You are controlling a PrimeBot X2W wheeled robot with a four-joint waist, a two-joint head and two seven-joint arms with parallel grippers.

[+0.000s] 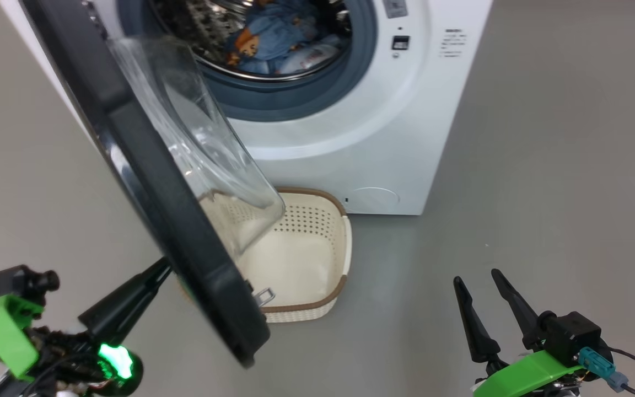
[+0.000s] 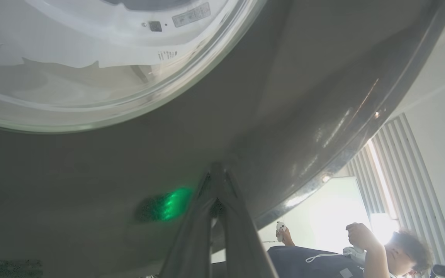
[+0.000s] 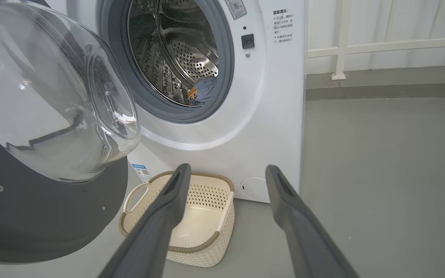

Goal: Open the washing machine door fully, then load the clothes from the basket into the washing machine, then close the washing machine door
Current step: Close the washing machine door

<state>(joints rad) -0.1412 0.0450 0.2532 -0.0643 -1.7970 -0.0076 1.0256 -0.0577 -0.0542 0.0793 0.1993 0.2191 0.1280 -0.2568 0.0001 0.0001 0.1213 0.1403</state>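
The washing machine (image 1: 350,138) stands at the top of the head view with its door (image 1: 146,182) swung partway out, black rim edge-on and glass bowl (image 1: 202,149) facing the drum. Light-blue clothes (image 1: 273,38) lie inside the steel drum and also show in the right wrist view (image 3: 205,88). On the floor in front sits the basket (image 1: 302,315), its inside bare. My left gripper (image 1: 160,267) is shut, its tip pressed against the door's outer black face (image 2: 284,116). My right gripper (image 1: 476,277) hangs open at the lower right, apart from everything.
Grey floor (image 1: 543,193) stretches to the machine's right. A white railing and wall (image 3: 340,46) stand behind it. In the left wrist view, a seated person (image 2: 361,247) holds hand controllers past the door's edge. The basket (image 3: 207,255) sits below the open door.
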